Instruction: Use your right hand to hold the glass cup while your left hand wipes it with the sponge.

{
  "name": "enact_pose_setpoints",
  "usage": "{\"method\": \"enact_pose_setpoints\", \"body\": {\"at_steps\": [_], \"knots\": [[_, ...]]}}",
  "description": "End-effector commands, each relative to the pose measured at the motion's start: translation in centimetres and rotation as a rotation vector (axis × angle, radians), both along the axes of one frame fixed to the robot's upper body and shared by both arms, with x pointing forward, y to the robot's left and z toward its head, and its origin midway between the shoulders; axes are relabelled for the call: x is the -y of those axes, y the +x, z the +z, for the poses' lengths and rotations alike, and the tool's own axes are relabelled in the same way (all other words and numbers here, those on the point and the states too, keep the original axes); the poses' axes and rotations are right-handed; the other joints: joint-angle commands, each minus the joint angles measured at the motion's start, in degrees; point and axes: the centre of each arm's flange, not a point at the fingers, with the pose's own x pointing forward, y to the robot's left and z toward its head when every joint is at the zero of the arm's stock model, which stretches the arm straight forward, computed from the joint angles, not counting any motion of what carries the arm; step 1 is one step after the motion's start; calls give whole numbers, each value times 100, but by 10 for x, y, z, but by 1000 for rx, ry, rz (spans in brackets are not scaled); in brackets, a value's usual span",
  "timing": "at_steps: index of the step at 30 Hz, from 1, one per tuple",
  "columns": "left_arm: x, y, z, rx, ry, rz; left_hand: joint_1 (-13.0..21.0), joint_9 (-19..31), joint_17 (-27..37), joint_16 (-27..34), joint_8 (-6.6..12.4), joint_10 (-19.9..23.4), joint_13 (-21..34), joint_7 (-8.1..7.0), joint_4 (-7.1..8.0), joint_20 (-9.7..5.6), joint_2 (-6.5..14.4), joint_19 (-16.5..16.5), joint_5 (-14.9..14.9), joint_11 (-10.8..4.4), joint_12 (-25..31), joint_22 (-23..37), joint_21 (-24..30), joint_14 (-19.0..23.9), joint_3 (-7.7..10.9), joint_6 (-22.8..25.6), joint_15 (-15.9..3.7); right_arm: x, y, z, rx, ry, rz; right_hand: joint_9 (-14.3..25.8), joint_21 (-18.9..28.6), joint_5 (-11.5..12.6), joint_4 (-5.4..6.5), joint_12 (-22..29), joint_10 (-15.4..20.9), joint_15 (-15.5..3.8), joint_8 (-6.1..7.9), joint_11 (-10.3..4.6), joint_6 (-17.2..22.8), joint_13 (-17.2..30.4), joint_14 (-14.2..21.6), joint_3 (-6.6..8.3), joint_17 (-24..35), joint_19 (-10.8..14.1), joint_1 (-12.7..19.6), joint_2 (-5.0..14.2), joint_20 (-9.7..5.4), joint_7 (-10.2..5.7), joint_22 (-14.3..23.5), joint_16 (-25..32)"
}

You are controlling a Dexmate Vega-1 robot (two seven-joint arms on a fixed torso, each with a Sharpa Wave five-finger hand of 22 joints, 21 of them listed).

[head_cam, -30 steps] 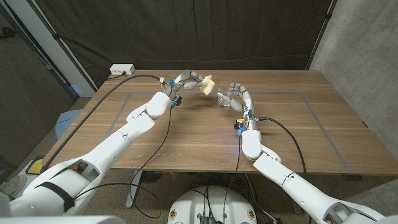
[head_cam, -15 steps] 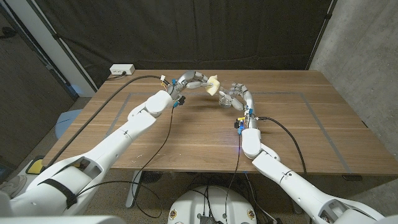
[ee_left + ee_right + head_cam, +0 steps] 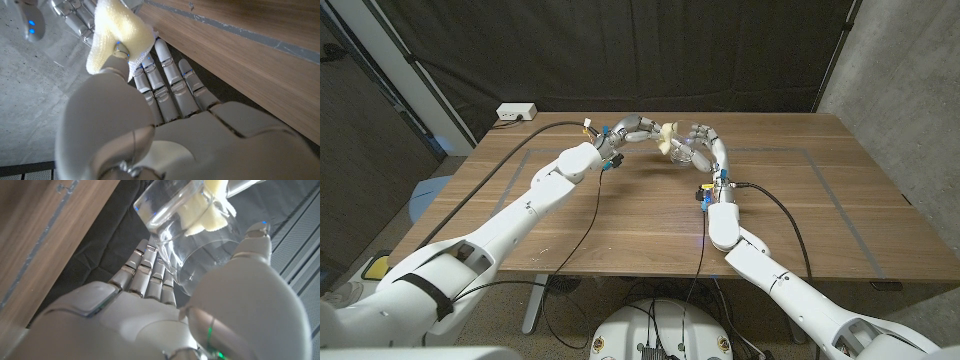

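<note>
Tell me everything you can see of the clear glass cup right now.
The clear glass cup is a plain, see-through tumbler with a thick base and no handle. The right hand grips it, fingers on one side and thumb on the other, holding it tilted above the far part of the wooden table. The pale yellow sponge, pinched in the left hand, shows through the glass and looks pressed against the cup.
</note>
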Motion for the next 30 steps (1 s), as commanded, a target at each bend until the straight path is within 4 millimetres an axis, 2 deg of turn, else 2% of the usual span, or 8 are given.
{"method": "enact_pose_setpoints", "body": {"at_steps": [1, 10, 30], "knots": [[5, 4, 2, -14, 13, -19, 157, 60, 28, -17, 50, 82, 36, 408, 34, 9, 179, 26, 21, -21, 50, 11, 56, 53, 90, 487, -475, -11, -9, 11, 59, -27, 32, 20, 26, 31, 14, 47, 787, -923, 78, -716, 1146, -18, 66, 42, 7, -29, 817, 880, -222, -1111, 27, -5], [6, 11, 0, -15, 22, 4, 159, 61, 46, -11, 41, 126, 66, 419, 29, -16, 145, 58, 23, -9, 53, 11, 108, 92, 93, 520, -483, -10, -6, 13, 54, -18, 36, 23, 33, 26, 17, 47, 784, -927, 90, -720, 1143, -13, 76, 40, 14, -36, 816, 882, -224, -1120, 28, -10], [7, 5, 6, -47, -14, -60, 174, 63, 72, -28, 7, 144, 127, 422, 27, -32, 118, 57, 27, -1, 27, 9, 192, 129, 123, 554, -490, -9, 16, 7, -9, -37, 23, 29, 57, 10, 27, 39, 775, -925, 117, -723, 1117, -13, 76, 32, 32, -54, 810, 885, -230, -1113, 31, -38]]}}
